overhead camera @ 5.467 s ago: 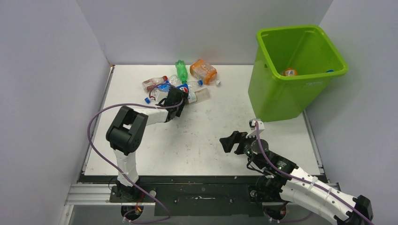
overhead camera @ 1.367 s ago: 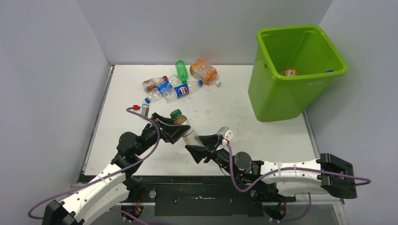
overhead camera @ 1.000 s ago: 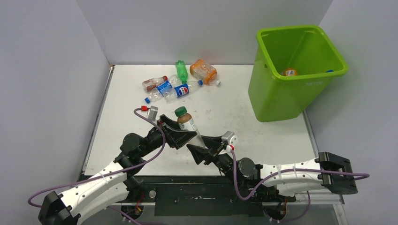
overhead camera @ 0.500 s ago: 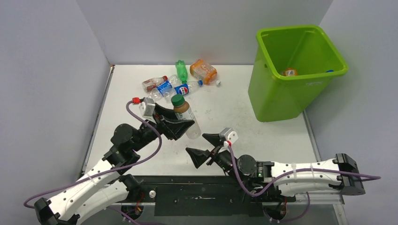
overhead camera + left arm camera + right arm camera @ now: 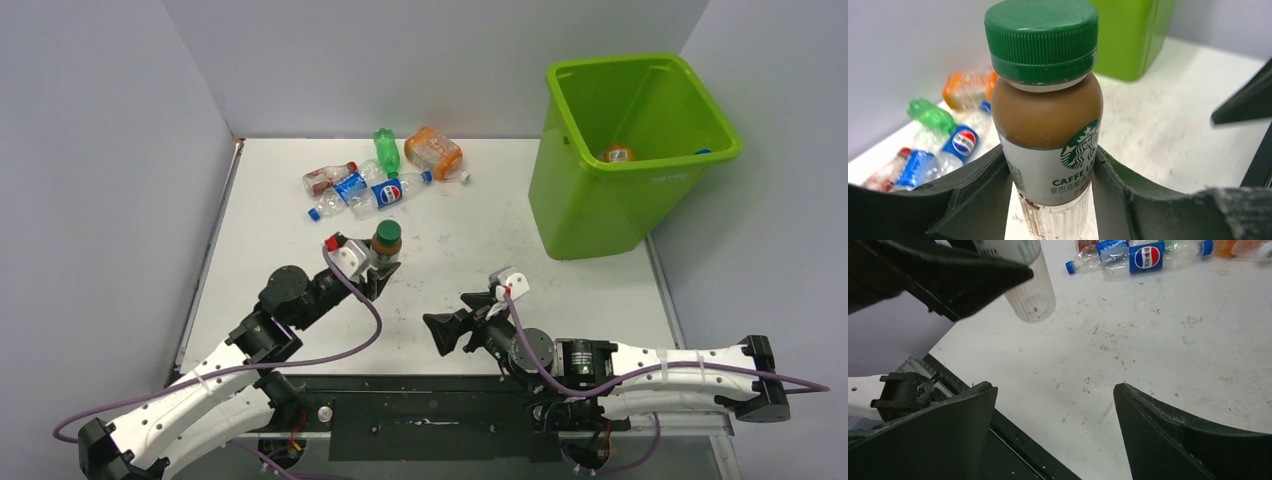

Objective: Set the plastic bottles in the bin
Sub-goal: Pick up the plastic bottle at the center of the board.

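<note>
A coffee bottle (image 5: 387, 240) with a green cap and a brown-and-white label stands upright above the table, and my left gripper (image 5: 381, 264) is shut on its body. In the left wrist view both fingers (image 5: 1128, 195) press the sides of the bottle (image 5: 1048, 125). My right gripper (image 5: 456, 318) is open and holds nothing, high over the table to the bottle's right. Seen from the right wrist, the bottle's clear base (image 5: 1032, 295) hangs apart from my right gripper (image 5: 1054, 387). The lime-green bin (image 5: 590, 200) stands at the back right.
Several crushed bottles lie at the back middle: a green one (image 5: 386, 150), an orange one (image 5: 433, 150), a Pepsi one (image 5: 390, 190) and a red-labelled one (image 5: 328, 178). An orange bottle (image 5: 618, 153) lies inside the bin. Grey walls close the left, back and right.
My right gripper let go of the coffee bottle's lower end, opened wide and drew back to the right. My left gripper closed on the bottle and turned it upright.
</note>
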{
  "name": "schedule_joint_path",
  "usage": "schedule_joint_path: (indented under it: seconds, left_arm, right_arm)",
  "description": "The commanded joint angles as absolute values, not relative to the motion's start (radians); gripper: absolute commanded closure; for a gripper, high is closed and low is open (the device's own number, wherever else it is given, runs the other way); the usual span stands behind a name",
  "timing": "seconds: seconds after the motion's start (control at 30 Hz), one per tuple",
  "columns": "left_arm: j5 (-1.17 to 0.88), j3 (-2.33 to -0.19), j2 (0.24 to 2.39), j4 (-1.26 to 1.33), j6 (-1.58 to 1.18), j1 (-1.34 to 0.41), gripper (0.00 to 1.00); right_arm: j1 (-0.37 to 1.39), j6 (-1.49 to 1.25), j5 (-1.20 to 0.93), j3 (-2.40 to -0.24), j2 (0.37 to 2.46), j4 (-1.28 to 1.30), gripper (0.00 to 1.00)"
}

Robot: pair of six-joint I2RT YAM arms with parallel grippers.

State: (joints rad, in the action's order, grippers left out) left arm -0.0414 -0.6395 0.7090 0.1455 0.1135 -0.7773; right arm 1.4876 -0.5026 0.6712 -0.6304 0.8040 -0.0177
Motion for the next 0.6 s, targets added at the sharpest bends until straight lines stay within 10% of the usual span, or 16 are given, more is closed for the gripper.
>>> schedule_joint_path:
  seconds: [0.0,0.57]
  left_arm:
    - [-0.044,-0.539,0.666,0.278,0.166,-0.792,1.00]
    - [-0.104,-0.540,0.737,0.273,0.164,-0.830,1.00]
  right_arm:
    - [1.497,-0.541,0.746,-0.633,0.748,0.054,0.10]
    - [1.496,-0.441,0.758,-0.686,0.715,-0.018,0.10]
